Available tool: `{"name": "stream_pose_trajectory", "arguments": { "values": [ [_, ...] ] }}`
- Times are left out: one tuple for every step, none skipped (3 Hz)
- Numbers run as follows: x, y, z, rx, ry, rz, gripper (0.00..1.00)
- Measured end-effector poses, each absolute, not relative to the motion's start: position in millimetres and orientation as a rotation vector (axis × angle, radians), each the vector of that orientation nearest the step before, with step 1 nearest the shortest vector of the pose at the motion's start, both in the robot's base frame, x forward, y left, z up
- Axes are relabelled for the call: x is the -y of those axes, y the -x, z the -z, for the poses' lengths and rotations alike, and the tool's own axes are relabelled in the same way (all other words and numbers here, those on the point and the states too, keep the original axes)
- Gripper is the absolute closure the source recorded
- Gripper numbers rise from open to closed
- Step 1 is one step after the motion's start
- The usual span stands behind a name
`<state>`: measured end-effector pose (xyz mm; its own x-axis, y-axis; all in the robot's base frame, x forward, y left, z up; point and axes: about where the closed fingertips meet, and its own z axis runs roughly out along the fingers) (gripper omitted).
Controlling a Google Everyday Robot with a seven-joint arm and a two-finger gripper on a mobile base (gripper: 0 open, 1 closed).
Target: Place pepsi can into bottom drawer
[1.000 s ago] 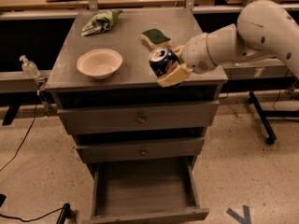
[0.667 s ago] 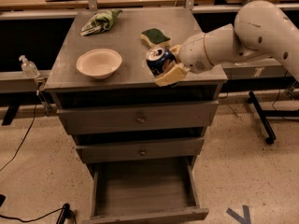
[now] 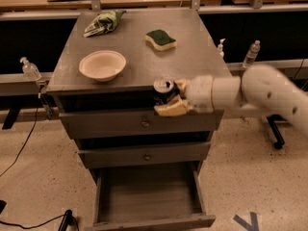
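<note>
**Operator:** Report the gripper position and the state of the fingers.

**Technician:** The gripper (image 3: pixel 171 98) is in front of the desk (image 3: pixel 202 57) edge, level with the top of the upper drawer. The fingers (image 3: pixel 169 110) are closed on the pepsi can (image 3: pixel 163 90), one above and to its right, one beneath it. The can sits tilted between them, with its silver top toward the camera.

**Operator:** List the surroundings, left to right.

**Technician:** Up and far left of the fingers, on the desk, is a crumpled green item (image 3: pixel 105 22). A pale bowl (image 3: pixel 102 65) is nearer. Above and behind the fingers is a green-and-yellow sponge (image 3: pixel 161 39). Directly below the fingers and well apart from them is the bottom drawer (image 3: pixel 149 196), pulled open. The arm (image 3: pixel 269 93) extends to the right.

**Operator:** Handling characteristics of the can?

**Technician:** By judgement it is light and thin-walled. It is stiff under moderate pressure but dents if over-squeezed. The surface is smooth and curved, so it is likely to slip or rotate in the grasp. Grip across the mid-body, not at the rim. Whether it is full cannot be determined.

**Operator:** Any legible markings?

**Technician:** None. The body reads as dark blue, and no brand lettering can be made out on the can or elsewhere.
</note>
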<state>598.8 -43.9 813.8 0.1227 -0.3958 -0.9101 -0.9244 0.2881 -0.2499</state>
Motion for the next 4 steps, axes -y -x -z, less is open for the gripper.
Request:
{"name": "stream_pose_trajectory", "arguments": {
  "values": [
    [43.8,-587.5,-776.4,-1.463,1.167,-0.685,1.0],
    [43.7,-587.7,-777.1,-1.463,1.169,-0.684,1.0],
    [60.2,-586.1,-736.8,-1.469,1.21,-0.643,1.0],
    [84.9,-585.3,-695.2,-1.421,1.233,-0.644,1.0]
  ]
}}
